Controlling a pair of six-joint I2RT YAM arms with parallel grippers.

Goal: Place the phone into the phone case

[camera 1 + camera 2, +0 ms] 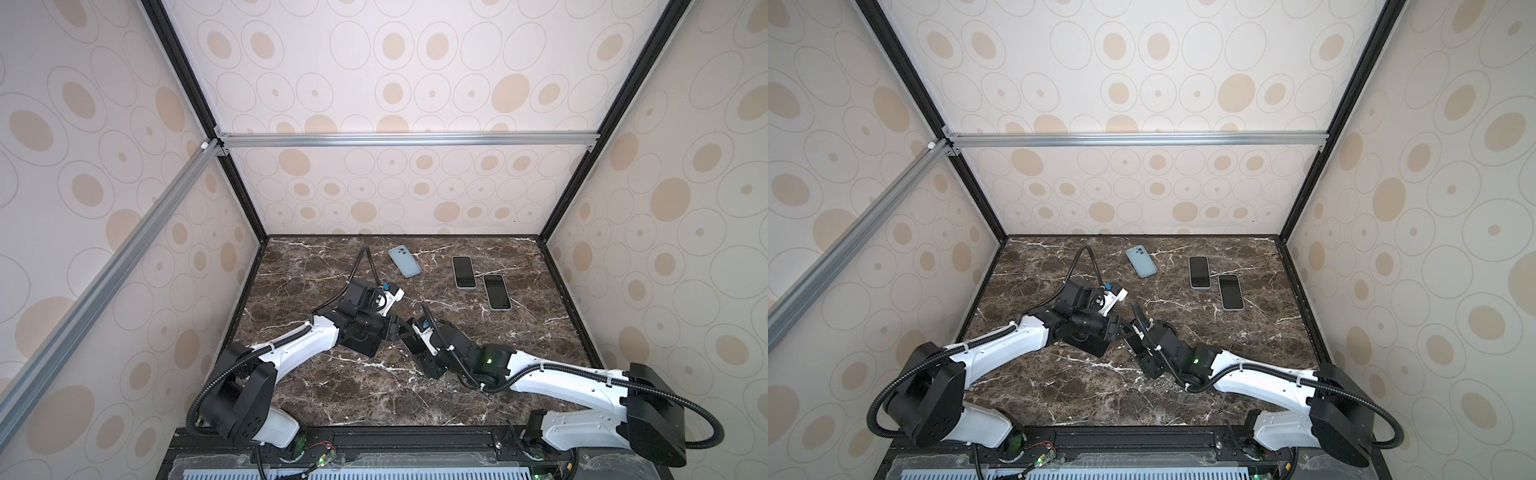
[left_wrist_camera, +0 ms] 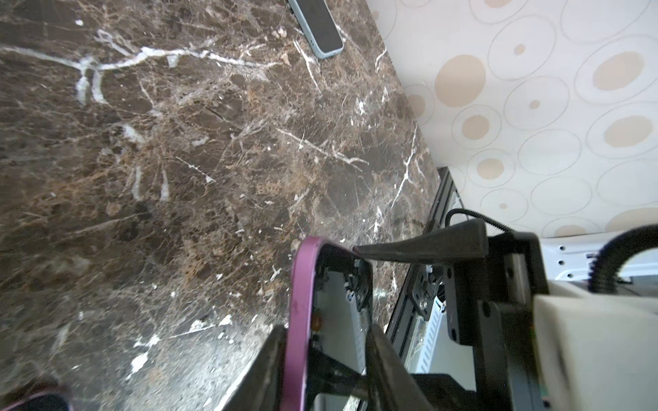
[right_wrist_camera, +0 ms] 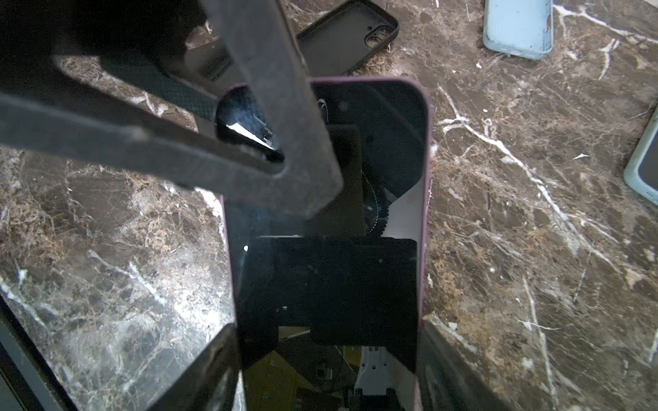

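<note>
Note that the right gripper (image 3: pixel 327 325) clamps the purple phone (image 3: pixel 327 284) across its sides. The left gripper (image 2: pixel 325 329) is closing on its other end. The black phone case (image 3: pixel 349 32) lies nearby on the table (image 3: pixel 498 213).

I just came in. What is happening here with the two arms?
The right arm holds one purple phone over the marble table. The right pincer grips its sides; the left pincer is closing on its far end. The empty black case lies open on the table, not yet filled. Two face-up phones and a light blue face-down one lie further back.
</note>
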